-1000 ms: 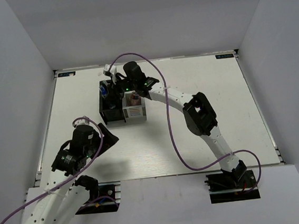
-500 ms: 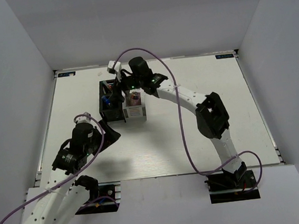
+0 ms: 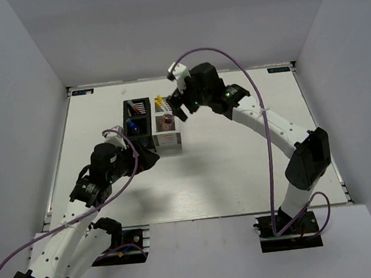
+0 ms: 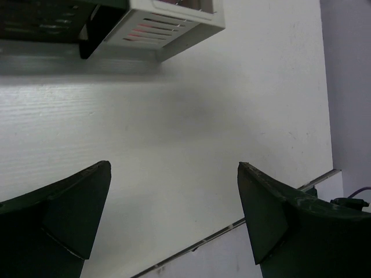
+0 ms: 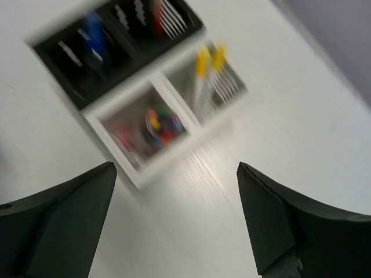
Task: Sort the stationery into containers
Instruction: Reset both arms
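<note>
**Two organisers loaded, both jaws open and empty**

Two boxy containers stand touching side by side in the upper middle of the counter (image 3: 259, 151) in the top view. The black organiser (image 3: 140, 134) is on the left and the white-grey organiser (image 3: 167, 141) is on the right.

In the black one, a blue-capped bottle (image 3: 131, 124) sits in the lower-left compartment. Red-orange pens (image 3: 140, 107) lie in the compartment above it.

In the white-grey one, yellow pens (image 3: 159, 102) stick out of the upper compartment. A pink cylinder (image 3: 168, 121) stands in the compartment below them.

The right jaws hang just right of the white-grey organiser's upper end. In the blurred right wrist view they are spread wide with nothing between them, and both organisers fill the upper left of that frame.

The left jaws sit just below the organisers. In the left wrist view they are also parted and empty over bare counter. The slotted panels of both organisers run along the top edge of that frame.
</note>
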`<state>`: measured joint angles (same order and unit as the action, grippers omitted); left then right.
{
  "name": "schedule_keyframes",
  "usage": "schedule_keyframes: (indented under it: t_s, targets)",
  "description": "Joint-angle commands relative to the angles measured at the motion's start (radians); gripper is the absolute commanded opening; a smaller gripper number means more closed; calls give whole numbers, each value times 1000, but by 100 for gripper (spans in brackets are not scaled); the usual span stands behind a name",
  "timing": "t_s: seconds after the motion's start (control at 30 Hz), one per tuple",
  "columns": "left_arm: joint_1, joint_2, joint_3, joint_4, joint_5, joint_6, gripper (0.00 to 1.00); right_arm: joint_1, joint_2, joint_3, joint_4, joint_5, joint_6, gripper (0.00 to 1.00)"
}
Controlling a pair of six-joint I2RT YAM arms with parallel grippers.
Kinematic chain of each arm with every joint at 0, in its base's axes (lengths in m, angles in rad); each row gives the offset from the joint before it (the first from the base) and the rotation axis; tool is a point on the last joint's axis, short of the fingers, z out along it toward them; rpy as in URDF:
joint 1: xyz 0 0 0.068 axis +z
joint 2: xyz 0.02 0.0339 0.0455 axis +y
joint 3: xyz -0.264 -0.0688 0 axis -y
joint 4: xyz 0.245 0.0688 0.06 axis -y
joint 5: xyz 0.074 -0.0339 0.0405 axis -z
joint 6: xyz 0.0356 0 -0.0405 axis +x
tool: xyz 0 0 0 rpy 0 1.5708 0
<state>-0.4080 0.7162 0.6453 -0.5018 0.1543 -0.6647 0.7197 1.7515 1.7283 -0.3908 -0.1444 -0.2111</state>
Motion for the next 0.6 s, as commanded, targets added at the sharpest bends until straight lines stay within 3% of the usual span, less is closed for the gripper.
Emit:
schedule_keyframes:
  t_s: [0.0,0.13,0.3,0.57]
  targets:
    - [-2,25,4,124,54,91,100,-11,-87,-130,-151,294,-11,90]
    - [-2,92,13,195,112,117,100,-22,-223,-341,-102,434,-34,90]
    - [-2,205,43,247,143,148,100,-55,-363,-547,-79,469,-62,90]
    - [-11,250,74,278,152,177,100,-132,-423,-598,-69,428,-73,90]
